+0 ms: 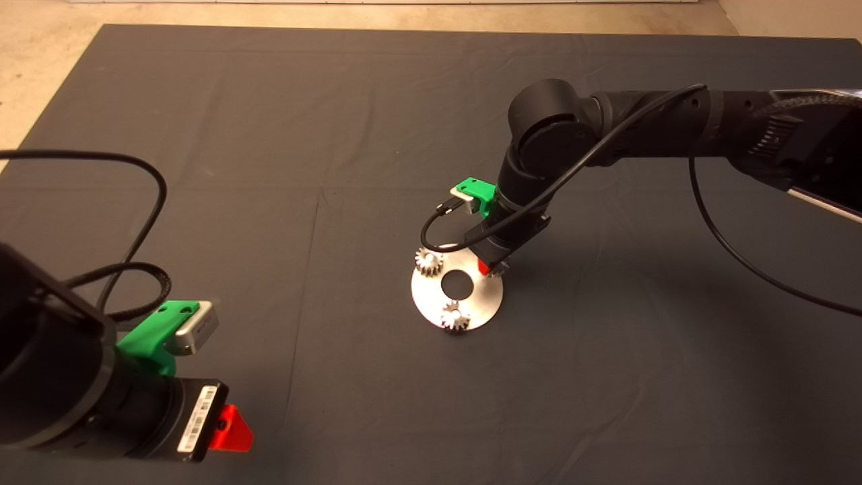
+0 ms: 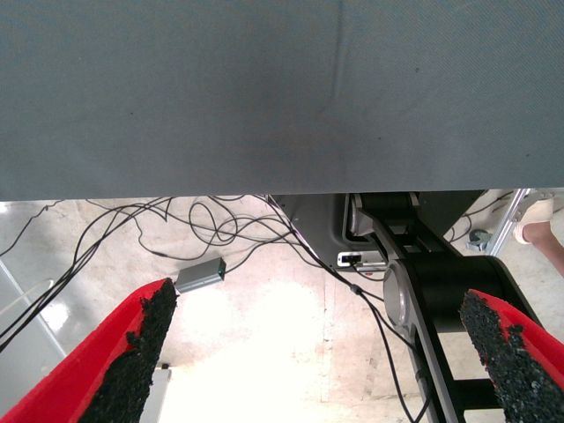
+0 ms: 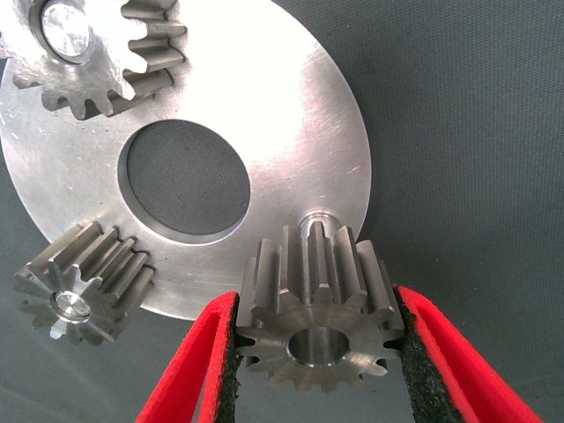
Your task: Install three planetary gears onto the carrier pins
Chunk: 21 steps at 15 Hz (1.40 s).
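Observation:
A flat silver carrier disc (image 1: 471, 296) (image 3: 300, 115) with a large centre hole lies mid-mat. Two planetary gears sit on its pins: one at the disc's far-left rim (image 1: 427, 261) (image 3: 88, 53), one at its near rim (image 1: 455, 316) (image 3: 84, 282). My right gripper (image 1: 489, 267) (image 3: 315, 344) is shut on the third gear (image 3: 313, 308), holding it just above the disc's right rim. The bare third carrier pin (image 3: 315, 218) shows right behind that gear. My left gripper (image 1: 229, 428) (image 2: 317, 352) is parked open at the mat's near left, holding nothing.
The dark mat (image 1: 337, 135) lies around the disc. A black cable (image 1: 444, 229) loops from the right wrist over the disc's far edge. The left wrist view shows the mat's edge, floor cables (image 2: 211, 229) and a person's leg (image 2: 546, 233).

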Motion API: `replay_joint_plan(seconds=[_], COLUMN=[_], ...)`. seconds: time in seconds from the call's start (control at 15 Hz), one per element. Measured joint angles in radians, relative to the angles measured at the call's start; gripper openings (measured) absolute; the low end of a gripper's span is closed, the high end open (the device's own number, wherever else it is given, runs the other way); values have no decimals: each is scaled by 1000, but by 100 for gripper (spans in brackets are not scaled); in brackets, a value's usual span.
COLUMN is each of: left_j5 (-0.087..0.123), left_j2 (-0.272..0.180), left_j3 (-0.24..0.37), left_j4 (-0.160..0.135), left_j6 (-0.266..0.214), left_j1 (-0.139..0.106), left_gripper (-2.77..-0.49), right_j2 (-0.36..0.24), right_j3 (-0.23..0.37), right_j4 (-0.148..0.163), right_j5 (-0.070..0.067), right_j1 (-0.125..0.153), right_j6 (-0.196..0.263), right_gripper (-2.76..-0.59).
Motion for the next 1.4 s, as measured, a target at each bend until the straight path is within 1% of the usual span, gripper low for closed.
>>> replay_joint_plan(seconds=[1.4], left_j5=[0], left_j2=[0], left_j3=[0], left_j4=[0], left_j6=[0], left_j1=[0], left_gripper=[-93], right_j2=[-1], right_j3=[0], right_j4=[0], right_j5=[0], right_j1=[-1], right_j6=[0], right_gripper=[-228])
